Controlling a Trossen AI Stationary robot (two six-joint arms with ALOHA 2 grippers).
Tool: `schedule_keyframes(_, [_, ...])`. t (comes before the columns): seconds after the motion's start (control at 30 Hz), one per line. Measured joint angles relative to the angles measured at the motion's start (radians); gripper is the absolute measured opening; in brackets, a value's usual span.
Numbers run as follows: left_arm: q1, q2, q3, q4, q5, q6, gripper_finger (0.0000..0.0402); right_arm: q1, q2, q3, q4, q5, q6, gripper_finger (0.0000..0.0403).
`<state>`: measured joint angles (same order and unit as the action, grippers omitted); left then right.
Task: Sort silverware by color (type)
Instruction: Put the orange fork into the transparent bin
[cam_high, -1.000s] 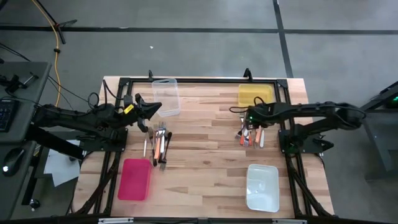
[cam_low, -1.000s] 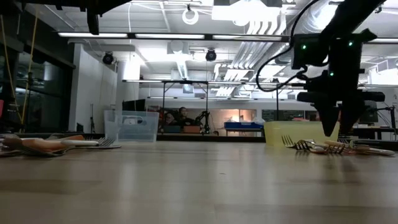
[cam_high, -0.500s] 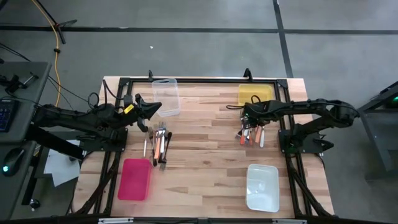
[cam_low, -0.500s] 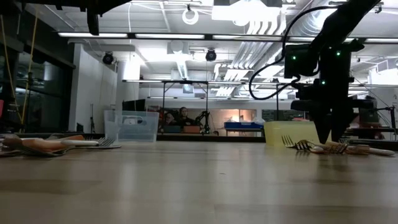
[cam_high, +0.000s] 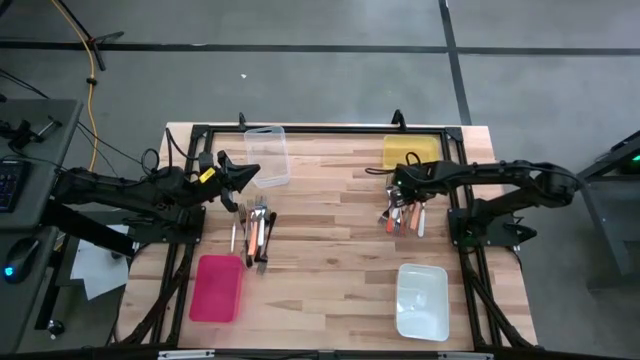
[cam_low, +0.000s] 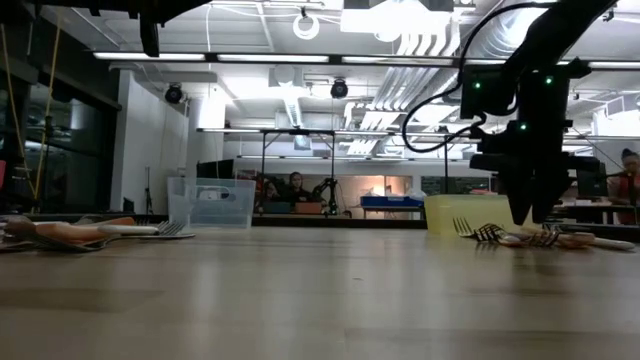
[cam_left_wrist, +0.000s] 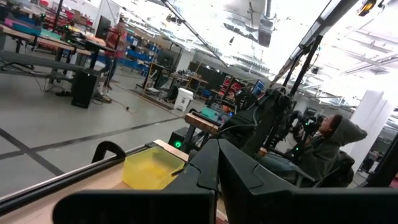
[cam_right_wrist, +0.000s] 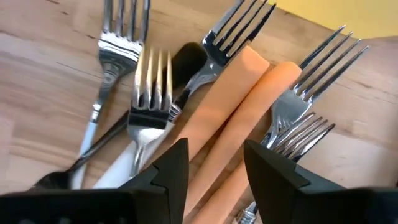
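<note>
At right of high view, right end effector (cam_high: 397, 196) seen low over fork pile (cam_high: 404, 214), fingers apart around orange handles (cam_right_wrist: 231, 118). Second pile (cam_high: 254, 232) at left on table (cam_high: 330, 250). Left end effector (cam_high: 250, 172) shut, holding nothing.

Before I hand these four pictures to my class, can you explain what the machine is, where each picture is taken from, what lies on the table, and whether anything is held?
Two dark robot arms work at a wooden table. One picture looks straight down, one looks level across the tabletop, and two come from cameras on the arms' wrists. On the table lie two piles of forks, one near each arm, and four bins: clear bin, yellow bin, pink bin and white bin. The right tool is down over the right fork pile, its fingers partly open either side of an orange-handled fork; nothing is lifted yet. The left tool waits shut beside the clear bin, above the left fork pile.
</note>
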<state>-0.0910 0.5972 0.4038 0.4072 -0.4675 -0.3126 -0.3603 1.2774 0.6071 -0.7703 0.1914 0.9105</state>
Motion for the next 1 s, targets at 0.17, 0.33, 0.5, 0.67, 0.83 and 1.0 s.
schedule_keyframes(0.17, [0.000,0.000,0.000,0.000,0.000,0.000,0.0001,0.000,-0.013,-0.002,-0.038,0.017,0.052,0.0138])
schedule_keyframes(0.33, [0.000,0.000,0.000,0.000,0.000,0.000,0.0001,0.000,0.005,-0.002,-0.012,0.024,0.075,0.0138])
schedule_keyframes(0.5, [0.000,0.000,0.000,0.000,0.000,0.000,0.0001,0.000,0.064,0.000,-0.011,0.022,0.084,0.0138])
schedule_keyframes(0.67, [0.000,0.000,0.000,0.001,0.000,0.000,0.0001,0.000,0.119,0.000,0.031,0.021,0.084,0.0138])
schedule_keyframes(0.83, [0.000,0.000,0.000,0.002,0.000,0.000,0.0001,0.000,0.149,0.003,0.027,0.017,0.085,0.0125])
schedule_keyframes(1.0, [0.000,0.000,0.000,0.002,0.000,0.000,0.0001,0.000,0.155,0.002,0.043,0.009,0.084,0.0072])
